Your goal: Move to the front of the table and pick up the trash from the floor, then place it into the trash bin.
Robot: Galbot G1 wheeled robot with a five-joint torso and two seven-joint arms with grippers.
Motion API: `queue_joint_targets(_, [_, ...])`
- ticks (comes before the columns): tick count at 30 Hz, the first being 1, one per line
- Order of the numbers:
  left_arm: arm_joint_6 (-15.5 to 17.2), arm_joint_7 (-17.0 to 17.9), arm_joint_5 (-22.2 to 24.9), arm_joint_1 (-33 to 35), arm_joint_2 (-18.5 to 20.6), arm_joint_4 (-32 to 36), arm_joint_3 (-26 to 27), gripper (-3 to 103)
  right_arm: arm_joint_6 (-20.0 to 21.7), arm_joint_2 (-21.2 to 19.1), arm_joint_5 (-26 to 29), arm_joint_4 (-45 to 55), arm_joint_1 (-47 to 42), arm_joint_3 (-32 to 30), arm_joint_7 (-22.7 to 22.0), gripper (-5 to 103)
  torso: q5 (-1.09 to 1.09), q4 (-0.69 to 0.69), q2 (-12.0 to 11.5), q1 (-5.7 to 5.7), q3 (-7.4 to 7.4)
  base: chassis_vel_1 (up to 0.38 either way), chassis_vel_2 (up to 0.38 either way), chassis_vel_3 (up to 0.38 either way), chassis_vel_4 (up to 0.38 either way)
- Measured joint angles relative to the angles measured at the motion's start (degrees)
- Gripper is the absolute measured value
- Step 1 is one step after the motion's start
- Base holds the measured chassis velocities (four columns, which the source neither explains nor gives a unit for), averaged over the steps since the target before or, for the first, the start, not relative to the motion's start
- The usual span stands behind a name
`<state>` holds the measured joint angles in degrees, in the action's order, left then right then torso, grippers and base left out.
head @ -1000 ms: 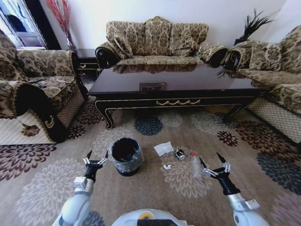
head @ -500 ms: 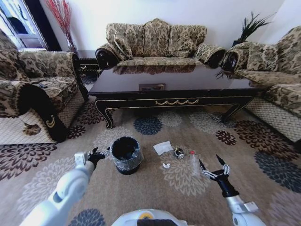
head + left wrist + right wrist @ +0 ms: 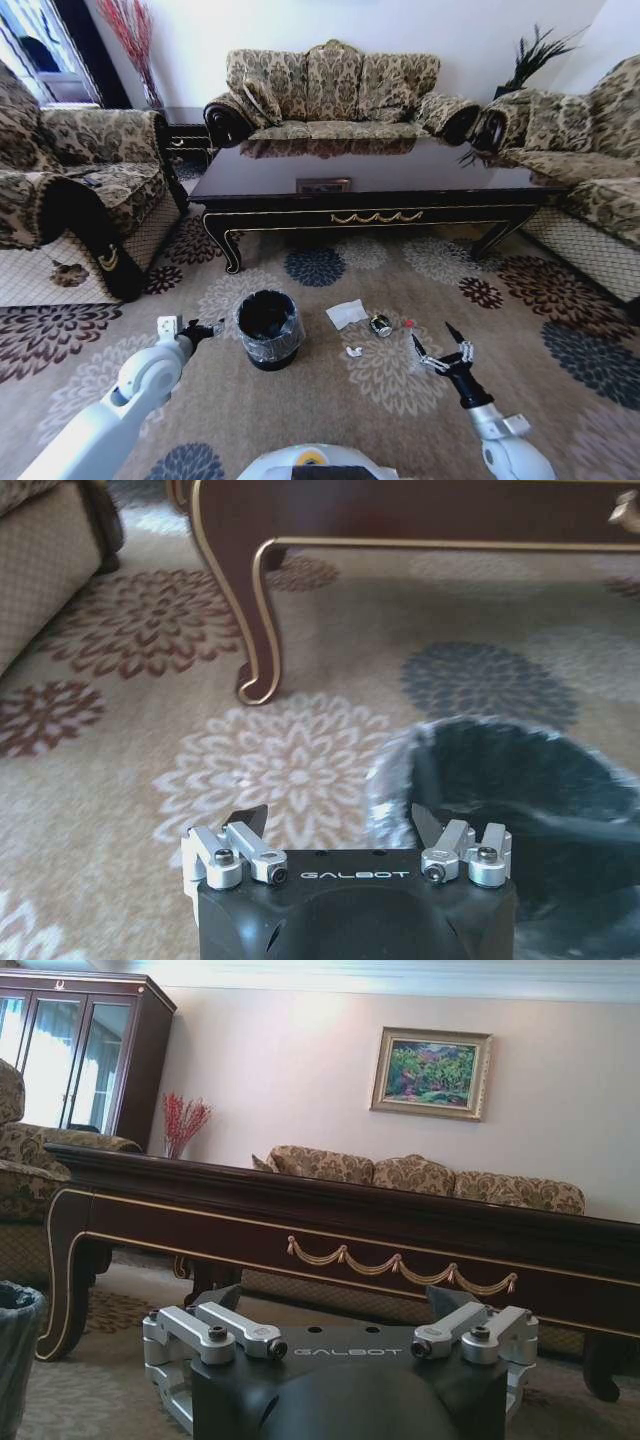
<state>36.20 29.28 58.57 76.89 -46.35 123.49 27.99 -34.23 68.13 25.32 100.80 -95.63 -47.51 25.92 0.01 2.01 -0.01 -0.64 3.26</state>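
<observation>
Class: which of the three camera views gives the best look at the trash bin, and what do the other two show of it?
The head view: the trash bin appears whole, upright on the carpet, with its clear liner and dark inside. The left wrist view shows only its near rim and opening just beyond the left gripper. The right wrist view catches a sliver at the edge.

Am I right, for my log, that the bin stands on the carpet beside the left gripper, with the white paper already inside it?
Not quite. The bin does stand on the carpet beside the left gripper, but the head view shows the white paper lying on the carpet beside the bin, not inside.
</observation>
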Motion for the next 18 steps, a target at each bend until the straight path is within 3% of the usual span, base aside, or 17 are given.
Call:
queue_joint_targets(8, [-0.81,-1.03,0.84,-2.42,-0.24,-2.16,-1.14,81,0.56,-0.87,-0.06,-0.15,0.86,0.49,-0.84,100,-0.01,-0.02,0.0,0.0,0.0,0.0,0.0,0.0,0.0])
queue_joint_targets(18, [-0.96,-0.93,3.96,-11.09,-5.15,-9.55,-6.57,85,0.99,-1.31,-0.23,0.23,0.28,0.15,-1.58,100,-0.01,0.0,0.0,0.0,0.0,0.0,0.0,0.0,0.0])
